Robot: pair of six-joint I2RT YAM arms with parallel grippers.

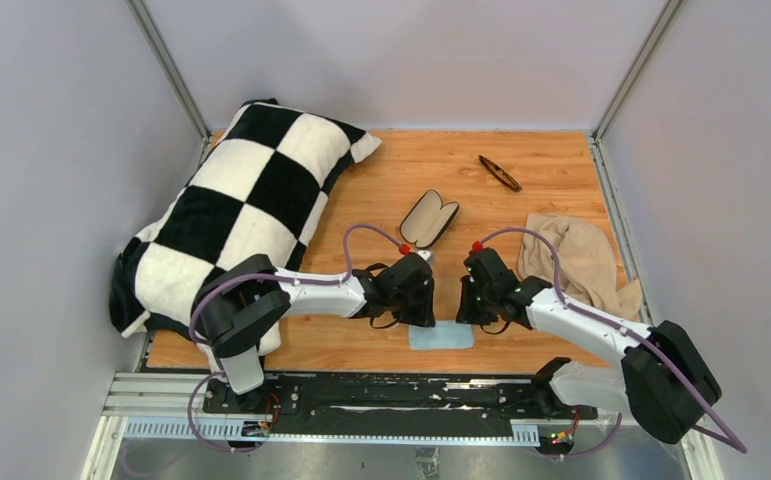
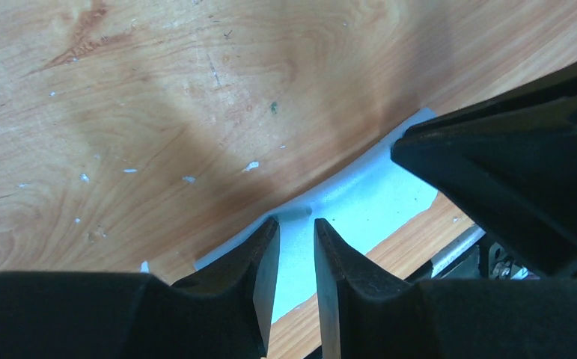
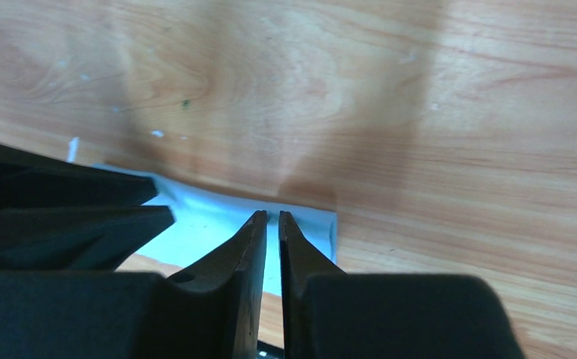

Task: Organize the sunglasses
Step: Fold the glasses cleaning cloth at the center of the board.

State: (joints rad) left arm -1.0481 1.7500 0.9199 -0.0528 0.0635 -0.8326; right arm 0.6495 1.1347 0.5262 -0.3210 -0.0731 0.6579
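Note:
The sunglasses (image 1: 499, 173) lie folded on the wooden table near the back edge, away from both arms. The black case (image 1: 429, 218) lies open with its beige lining up at the table's middle. Near the front edge a light blue cloth (image 1: 441, 338) lies flat. My left gripper (image 1: 419, 312) stands on its far left edge and my right gripper (image 1: 473, 310) on its far right edge. In the left wrist view the left gripper (image 2: 296, 222) is a little open, with a small wrinkle of cloth (image 2: 367, 194) at its tips. The right gripper (image 3: 272, 215) shows a narrow slit over the cloth (image 3: 210, 224).
A large black-and-white checkered pillow (image 1: 246, 200) fills the left side of the table. A crumpled beige cloth (image 1: 576, 260) lies at the right, close to my right arm. Grey walls enclose the table on three sides.

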